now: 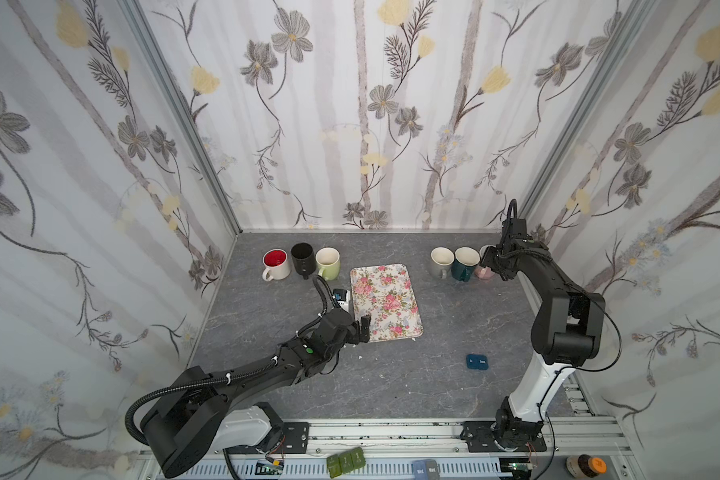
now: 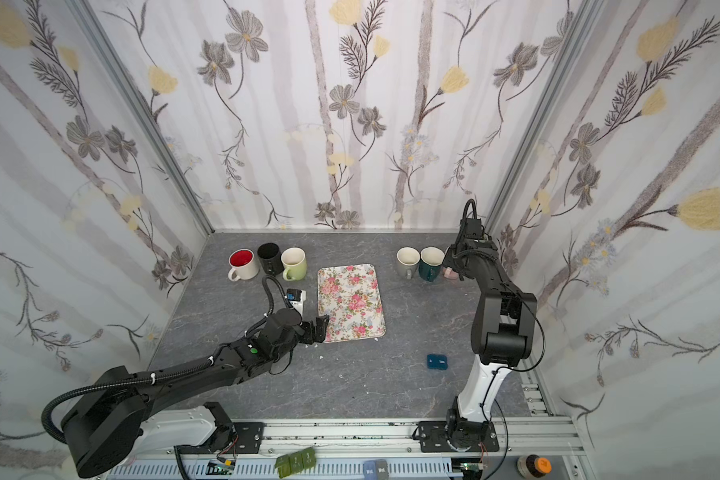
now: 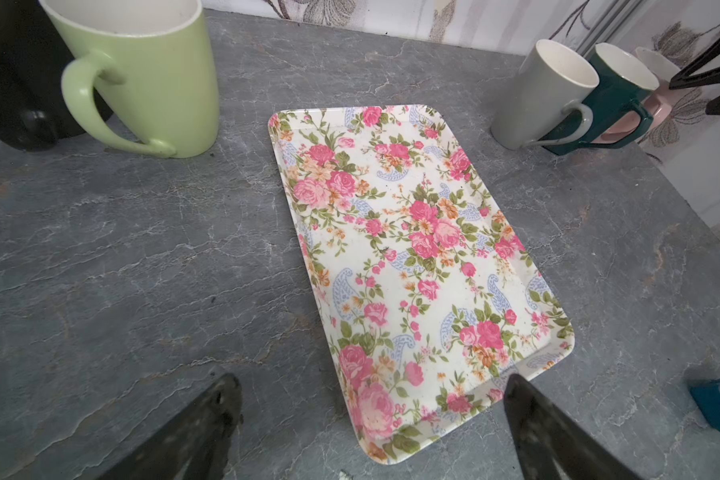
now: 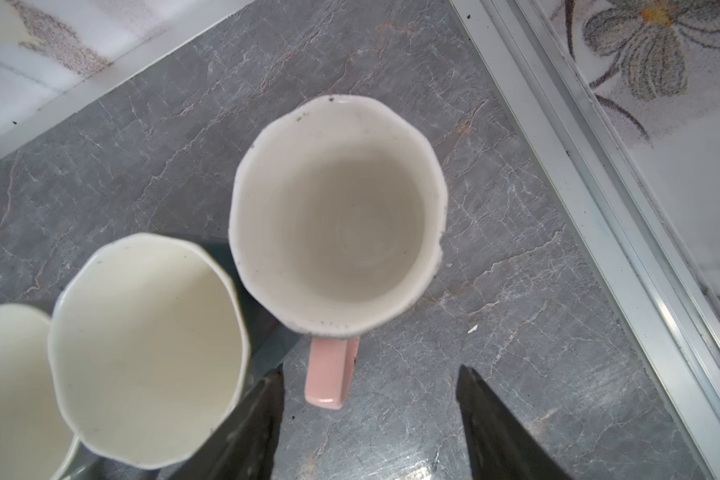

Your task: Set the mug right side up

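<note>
The pink mug (image 4: 337, 216) stands upright, mouth to the ceiling, in the far right corner of the counter (image 1: 433, 353). Its pale inside is in plain sight. The right gripper (image 4: 368, 370) hangs just above it, released. Its two fingers stand apart on either side of the pink handle, with grey stone showing in the gaps (nothing pinched, as far as I can see).

Just beside the mug, toward the middle, sit a teal mug (image 1: 466, 264) and then a grey mug (image 1: 441, 262), both upright. The flowered tray (image 1: 385, 299) lies mid-counter. Off its far left corner, a green mug (image 1: 328, 264), a black mug (image 1: 302, 258) and a red-lined white mug (image 1: 276, 264) line up near the far edge.

The left gripper (image 1: 362, 330) hovers at the tray's near left corner, spread wide and holding nothing. A small blue box (image 1: 476, 361) lies toward the near right.
</note>
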`<state>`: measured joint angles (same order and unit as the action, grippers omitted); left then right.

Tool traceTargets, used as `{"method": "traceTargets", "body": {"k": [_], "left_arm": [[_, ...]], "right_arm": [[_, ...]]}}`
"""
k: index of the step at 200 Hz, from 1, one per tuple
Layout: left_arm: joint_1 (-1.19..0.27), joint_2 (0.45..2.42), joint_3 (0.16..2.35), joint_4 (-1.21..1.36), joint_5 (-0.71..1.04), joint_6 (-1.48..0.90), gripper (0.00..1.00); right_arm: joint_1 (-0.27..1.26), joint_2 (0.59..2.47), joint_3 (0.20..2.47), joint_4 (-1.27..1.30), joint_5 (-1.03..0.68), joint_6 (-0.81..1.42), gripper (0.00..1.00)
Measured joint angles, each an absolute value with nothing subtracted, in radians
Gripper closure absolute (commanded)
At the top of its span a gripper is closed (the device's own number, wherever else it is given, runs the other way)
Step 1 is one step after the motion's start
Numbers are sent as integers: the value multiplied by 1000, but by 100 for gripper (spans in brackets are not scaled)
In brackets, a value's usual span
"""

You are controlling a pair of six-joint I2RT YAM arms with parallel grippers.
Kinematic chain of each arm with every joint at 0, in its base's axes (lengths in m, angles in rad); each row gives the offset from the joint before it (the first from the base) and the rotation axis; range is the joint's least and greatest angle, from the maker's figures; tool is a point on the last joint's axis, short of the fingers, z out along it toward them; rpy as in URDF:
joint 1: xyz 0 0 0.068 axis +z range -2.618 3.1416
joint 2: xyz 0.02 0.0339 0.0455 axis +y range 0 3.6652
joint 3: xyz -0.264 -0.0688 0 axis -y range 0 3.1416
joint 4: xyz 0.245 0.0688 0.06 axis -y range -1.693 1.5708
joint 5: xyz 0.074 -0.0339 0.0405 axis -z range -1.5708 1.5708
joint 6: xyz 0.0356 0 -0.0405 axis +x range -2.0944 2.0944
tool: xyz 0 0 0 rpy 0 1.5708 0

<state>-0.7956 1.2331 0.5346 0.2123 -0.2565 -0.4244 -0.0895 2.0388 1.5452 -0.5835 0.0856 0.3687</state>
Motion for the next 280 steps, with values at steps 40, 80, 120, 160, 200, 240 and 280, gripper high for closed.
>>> {"method": "traceTargets", "body": {"k": [40, 80, 120, 160, 200, 240, 280], "left_arm": [[-793, 1223, 535, 211, -257, -426, 0], [-785, 1221, 535, 205, -263, -426, 0], [-775, 1192, 513, 217, -313, -391, 0], [-662, 1040, 477, 244, -409, -290, 0], [-504, 847, 321, 308, -506, -219, 0], [-363, 955, 308, 393, -496, -154, 0], [-241, 1131, 441, 403, -406, -148, 0]], "right_arm": [[-77, 1963, 1502, -563, 108, 368, 30], [-56, 1721, 1308, -449, 138, 365, 27], [-23, 1350, 873, -87, 73, 335, 7], [-10, 1152, 527, 280, 63, 290, 6], [-8, 1113, 366, 527, 167, 244, 1], [-12, 1175, 226, 744, 306, 234, 0], [-12, 1323, 249, 869, 361, 235, 0]]}}
